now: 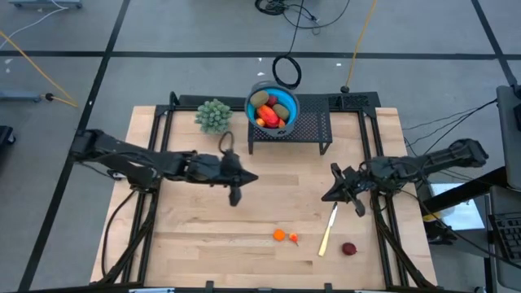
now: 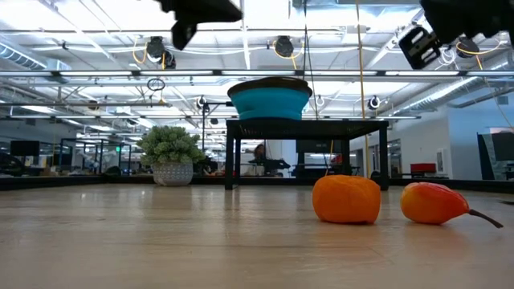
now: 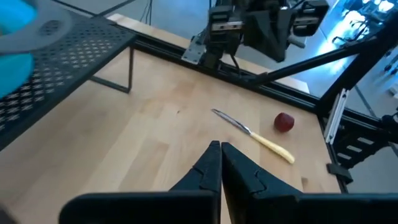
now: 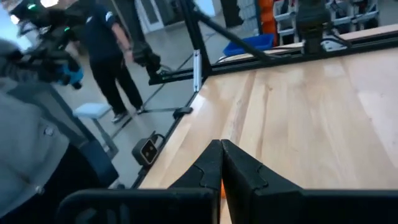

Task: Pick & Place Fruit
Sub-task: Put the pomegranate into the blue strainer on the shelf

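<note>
Now the left fingers (image 1: 235,198) are shut tight, holding nothing, above the counter (image 1: 203,236). Two tiny orange fruit (image 1: 285,237) lie near its front edge, then a dark red fruit (image 1: 349,249). The right fingers (image 1: 358,209) are shut and empty too.

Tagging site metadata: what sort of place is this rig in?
Likely an open robotics lab or workshop: a bare floor with loose cables, a hall with ceiling strip lights, and a person standing beside the table.
</note>
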